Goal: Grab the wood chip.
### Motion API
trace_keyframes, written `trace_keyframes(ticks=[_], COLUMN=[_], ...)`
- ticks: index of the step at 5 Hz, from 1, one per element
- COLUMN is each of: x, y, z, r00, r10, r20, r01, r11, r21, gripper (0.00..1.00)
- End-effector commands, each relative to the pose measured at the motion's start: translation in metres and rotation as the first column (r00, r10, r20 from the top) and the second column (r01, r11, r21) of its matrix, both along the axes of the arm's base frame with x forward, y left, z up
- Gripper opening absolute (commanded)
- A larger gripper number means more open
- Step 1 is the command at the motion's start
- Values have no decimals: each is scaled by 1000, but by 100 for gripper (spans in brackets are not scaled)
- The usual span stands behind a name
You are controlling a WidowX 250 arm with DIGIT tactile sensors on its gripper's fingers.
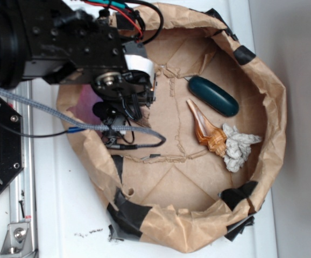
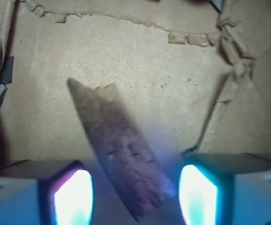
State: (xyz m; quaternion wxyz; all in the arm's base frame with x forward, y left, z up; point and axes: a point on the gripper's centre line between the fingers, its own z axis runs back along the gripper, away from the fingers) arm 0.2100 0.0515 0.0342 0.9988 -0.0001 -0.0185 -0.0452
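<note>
lying slantwise, wood chip (image 2: 119, 152) between spread gripper (image 2: 135, 194) fingers; untouched

The exterior camera looked straight down from high above, taking in my arm and the whole paper-lined basin (image 1: 263, 107). My wrist camera sat close, facing the basin floor past my fingers (image 2: 72, 199). Both views shared that creased brown paper floor.

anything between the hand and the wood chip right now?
Nothing visible. In the wrist view the wood chip lies bare on the cardboard floor, its near end between the open hand's fingers, clear gap each side. In the exterior view the arm hides it.
</note>
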Motion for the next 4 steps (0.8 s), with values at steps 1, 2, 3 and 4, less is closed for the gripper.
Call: trace_keyframes(ticks=[1, 2, 3, 4], x=[10, 13, 13, 12], y=[-1, -1, 1, 2], z=[10, 14, 15, 14], r00=[999, 999, 998, 998], r10=[-4, 11, 18, 21], r20=[33, 46, 57, 59], r01=[3, -12, -20, -23], r11=[999, 1000, 999, 999], r21=[32, 26, 32, 32], gripper=[0, 0, 0, 0])
